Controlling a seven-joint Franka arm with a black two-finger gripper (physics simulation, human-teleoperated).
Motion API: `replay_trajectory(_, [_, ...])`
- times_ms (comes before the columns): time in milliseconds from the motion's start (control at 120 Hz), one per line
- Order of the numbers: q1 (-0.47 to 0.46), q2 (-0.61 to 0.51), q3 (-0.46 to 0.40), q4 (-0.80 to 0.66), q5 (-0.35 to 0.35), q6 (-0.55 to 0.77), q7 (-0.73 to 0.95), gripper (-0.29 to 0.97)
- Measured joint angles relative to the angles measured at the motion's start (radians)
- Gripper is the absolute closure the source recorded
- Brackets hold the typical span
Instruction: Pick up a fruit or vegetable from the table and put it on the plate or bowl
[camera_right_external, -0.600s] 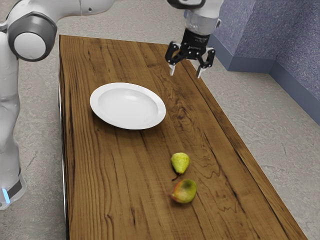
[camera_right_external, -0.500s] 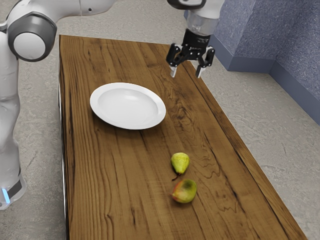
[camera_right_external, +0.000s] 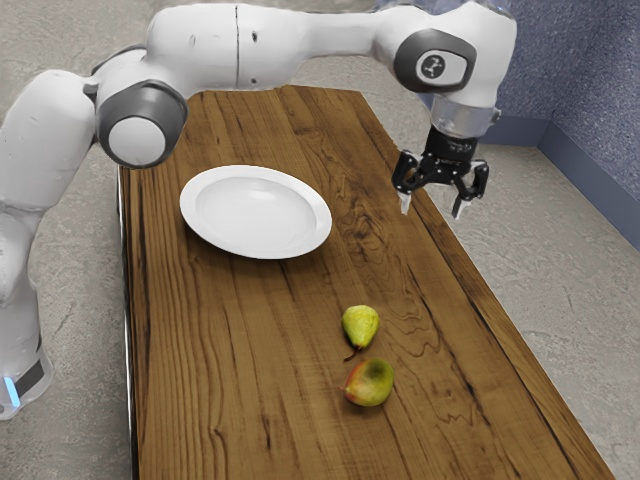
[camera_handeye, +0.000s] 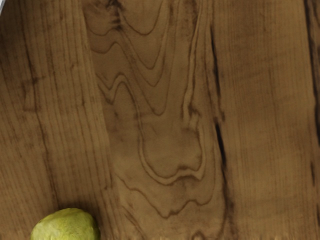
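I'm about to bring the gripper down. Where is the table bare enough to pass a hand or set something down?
Bare wood: between plate and green pear; the side of the table at the exterior view's left of the pears; under the open gripper. The plate is empty. It is tight only where the green pear and reddish pear sit close together.

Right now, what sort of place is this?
Likely a plain simulated test room: a long wooden table holding a white plate, a green pear and a reddish pear, grey floor, blue wall.

White arm (camera_right_external: 250, 45), grey joints, black claw (camera_right_external: 437, 195)
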Motion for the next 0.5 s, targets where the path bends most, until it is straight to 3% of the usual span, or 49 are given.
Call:
replay_trajectory(267, [0.008,0.146,-0.092,0.044,-0.041,0.089,0.28,0.0])
replay_trajectory(408, [0.005,0.123,-0.102,-0.153,-0.109,0.186,0.391,0.01])
replay_trajectory(500, [-0.001,0.122,-0.107,-0.189,-0.136,0.248,0.454,0.01])
